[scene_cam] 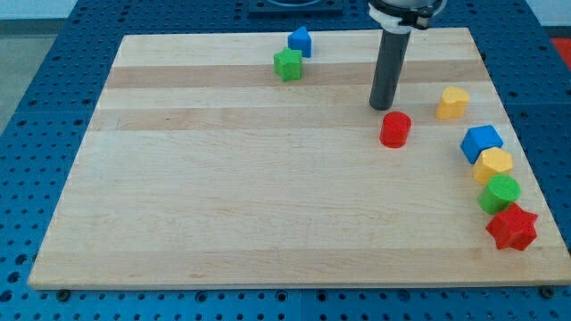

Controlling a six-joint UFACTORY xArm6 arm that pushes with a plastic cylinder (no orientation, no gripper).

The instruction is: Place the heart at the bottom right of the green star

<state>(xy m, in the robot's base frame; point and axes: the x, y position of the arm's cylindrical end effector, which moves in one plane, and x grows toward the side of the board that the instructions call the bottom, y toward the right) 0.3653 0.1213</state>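
1. The top of the rod is cut off by the view's top edge, so only its dark shaft and a bit of the white collar show; there is no gripper on this arm, so nothing is clenched or released.
2. My tip [383,107] rests on the worktop [223,196], just above the red cylinder [394,129] and apart from it.
3. The yellow heart [452,102] lies near the view's right edge, to the right of my tip; which way its point faces is hard to make out (the lobes seem to face upward).
4. The green star [287,64] sits near the view's top, touching the blue block [301,41], whose shape is unclear.
5. Down the right edge run a blue cube [481,143], a yellow hexagon [492,166], a green cylinder [500,193] and a red star [512,228].
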